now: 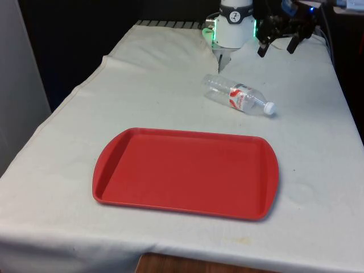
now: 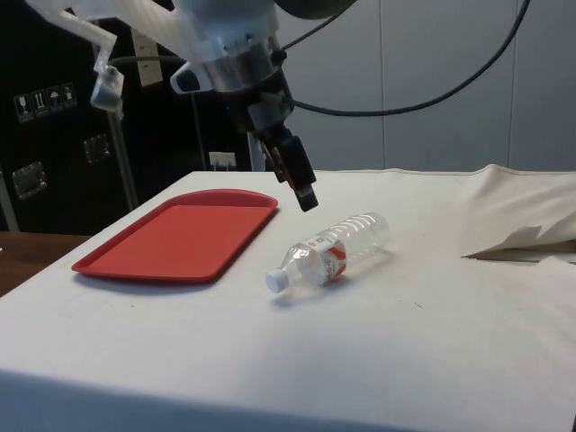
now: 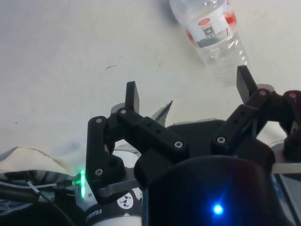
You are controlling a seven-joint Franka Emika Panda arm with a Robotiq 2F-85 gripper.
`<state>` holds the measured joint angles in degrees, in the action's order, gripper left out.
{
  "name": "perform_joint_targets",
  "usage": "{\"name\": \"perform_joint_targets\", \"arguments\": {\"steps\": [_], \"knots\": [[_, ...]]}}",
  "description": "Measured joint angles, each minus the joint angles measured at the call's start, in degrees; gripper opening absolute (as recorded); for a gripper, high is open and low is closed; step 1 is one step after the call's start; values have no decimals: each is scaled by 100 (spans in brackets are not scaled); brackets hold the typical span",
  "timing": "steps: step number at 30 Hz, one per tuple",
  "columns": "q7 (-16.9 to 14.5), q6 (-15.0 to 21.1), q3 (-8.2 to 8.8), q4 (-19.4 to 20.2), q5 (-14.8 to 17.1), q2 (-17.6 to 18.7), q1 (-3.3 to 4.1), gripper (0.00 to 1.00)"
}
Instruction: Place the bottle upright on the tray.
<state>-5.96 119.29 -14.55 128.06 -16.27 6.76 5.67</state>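
1 bottle: I see a clear plastic bottle (image 1: 239, 96) lying on its side on the white cloth (image 1: 74, 148), white cap (image 1: 269, 107) pointing toward the front view's right and the near edge; a red and white label wraps its middle.
Bottle position: it lies on the cloth beyond the tray's far edge — apart from it, not touching.
Tray: a red tray (image 1: 186, 172) sits flat on the cloth nearer the front camera, nothing on it.
Gripper: my black gripper (image 1: 278, 48) hangs in the air above the table's far end, off to the front view's right of the bottle's base.
Fingers: spread wide apart with nothing between them — the wrist view shows both fingertips (image 3: 133, 95) separated, the bottle (image 3: 214, 33) on the cloth past them.
Height: from the side view the gripper (image 2: 304, 187) hangs above the bottle (image 2: 331, 252), clear of it.
Cloth: it is rumpled into a fold near the robot's base (image 1: 233, 31).
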Motion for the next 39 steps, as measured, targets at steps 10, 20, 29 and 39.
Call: {"name": "perform_joint_targets", "arguments": {"steps": [10, 20, 29, 39], "knots": [[-6, -17, 17, -80, -183, 264, 0, 100], [-6, -74, 29, -155, -361, 516, 0, 100], [-6, -160, 34, -252, -516, 756, 0, 100], [-11, -453, 29, -487, -619, 1060, 0, 100]]}}
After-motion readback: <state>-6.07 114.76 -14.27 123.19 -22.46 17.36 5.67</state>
